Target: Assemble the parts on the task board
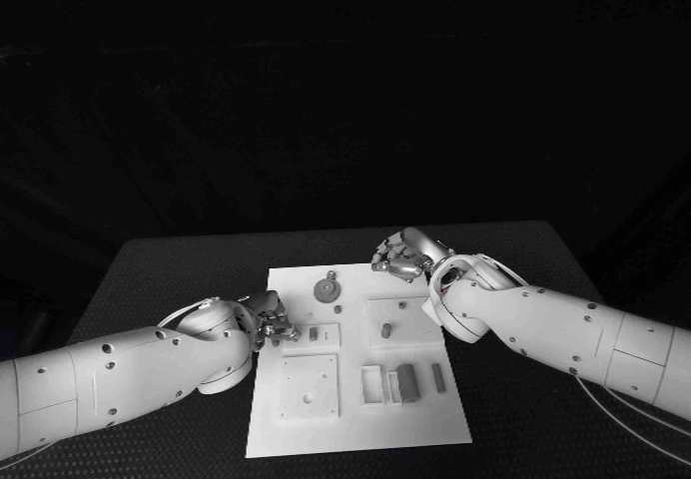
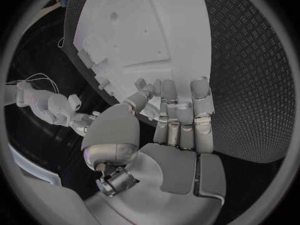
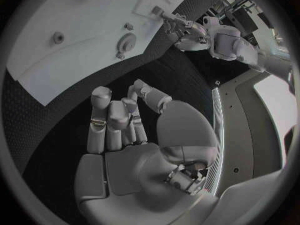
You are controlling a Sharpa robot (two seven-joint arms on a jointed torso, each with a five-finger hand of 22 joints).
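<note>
The white task board [image 1: 360, 419] lies in the middle of the black table. A grey round disc [image 1: 329, 290] sits near its far end, and a small peg [image 1: 384, 327] stands at mid-board. Two grey bars [image 1: 407, 381] lie by empty trays toward the near right, beside a square plate [image 1: 309, 384]. My left hand [image 1: 274, 326] is at the board's left edge, its fingers [image 2: 178, 110] curled nearly closed, most likely on a small part. My right hand [image 1: 403, 257] hovers at the far right corner, fingers [image 3: 115, 120] curled and empty, with the disc [image 3: 127, 42] beyond them.
Bare black table [image 1: 173, 279] surrounds the board on all sides. The left hand [image 3: 181, 27] also appears across the board in the right wrist view, and the right arm [image 2: 56, 107] in the left wrist view.
</note>
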